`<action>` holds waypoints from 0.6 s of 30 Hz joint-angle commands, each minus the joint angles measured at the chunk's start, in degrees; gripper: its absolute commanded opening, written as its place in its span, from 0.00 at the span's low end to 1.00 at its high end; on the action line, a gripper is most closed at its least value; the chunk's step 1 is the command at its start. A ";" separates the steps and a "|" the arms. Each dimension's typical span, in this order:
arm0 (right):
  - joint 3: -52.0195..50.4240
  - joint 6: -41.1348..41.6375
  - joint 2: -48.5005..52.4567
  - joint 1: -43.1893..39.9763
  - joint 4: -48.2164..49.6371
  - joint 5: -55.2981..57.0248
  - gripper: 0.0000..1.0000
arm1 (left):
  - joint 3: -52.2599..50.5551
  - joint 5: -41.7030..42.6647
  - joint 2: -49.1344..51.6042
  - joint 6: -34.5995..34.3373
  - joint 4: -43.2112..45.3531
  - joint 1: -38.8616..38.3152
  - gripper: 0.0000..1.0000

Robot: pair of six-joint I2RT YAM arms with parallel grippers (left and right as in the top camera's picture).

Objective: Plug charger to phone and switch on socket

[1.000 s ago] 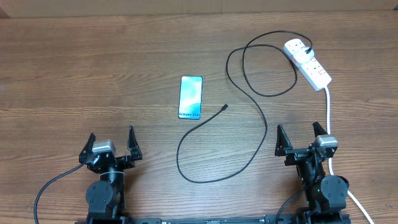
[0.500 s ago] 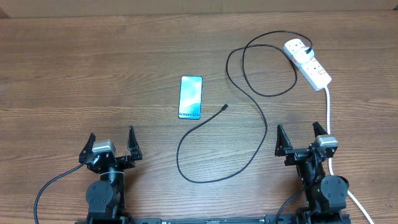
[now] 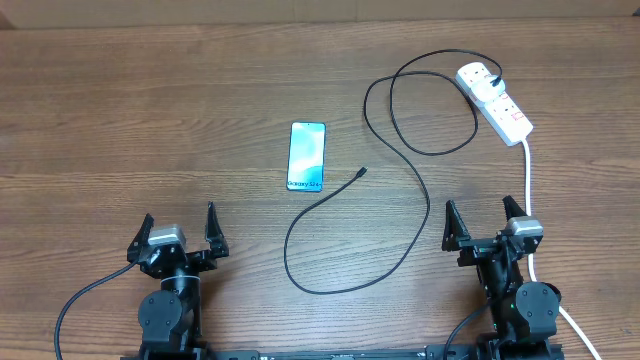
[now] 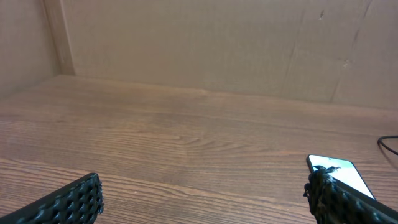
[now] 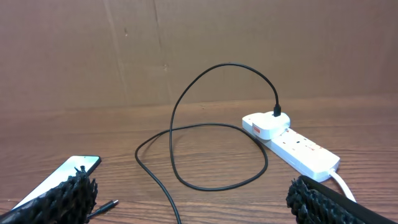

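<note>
At the near edge of the table (image 3: 150,100), we see the left gripper (image 3: 179,212) and the right gripper (image 3: 480,205) standing with jaws spread wide, each holding nothing and touching nothing. We count two grippers, one phone, one charger, one socket and one thick white cord.

The phone (image 3: 306,156) lies flat near the table's middle, screen lit, its line of small text at the end facing the near edge. Just beside its near right corner, but apart from it, lies the charger's connector tip (image 3: 362,172). From there the charger (image 5: 229,64) runs in a wide loop toward the near edge, then curls back toward the far right corner. There its white plug (image 3: 497,80) sits in the socket (image 3: 495,100), at the end away from the white cord (image 3: 527,180). That cord runs back along the right side to the near edge, passing the right arm.

Only the overhead view takes in both arms and the whole cable. The left wrist view catches just part of the phone beyond one finger (image 4: 348,202). The right wrist view shows socket, plug, cable loops, tip and phone together. Both wrist views reveal a brown board wall (image 4: 217,43) behind the far edge.
</note>
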 commanded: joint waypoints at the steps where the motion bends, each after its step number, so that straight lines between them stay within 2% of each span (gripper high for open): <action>1: -0.59 -0.22 -0.68 0.28 0.35 -0.07 1.00 | -0.24 0.44 -0.70 1.51 0.02 0.39 1.00; 10: -0.59 -0.22 -0.68 0.28 0.35 -0.09 1.00 | -0.24 1.25 -0.70 0.52 0.02 0.35 1.00; 15: -0.59 -0.22 -0.68 0.28 0.35 -0.07 1.00 | -0.24 12.09 -0.70 -2.91 0.66 0.33 1.00; 18: -0.59 -0.22 -0.68 0.28 0.35 -0.07 1.00 | -0.24 20.31 -0.70 -8.35 3.19 0.31 0.99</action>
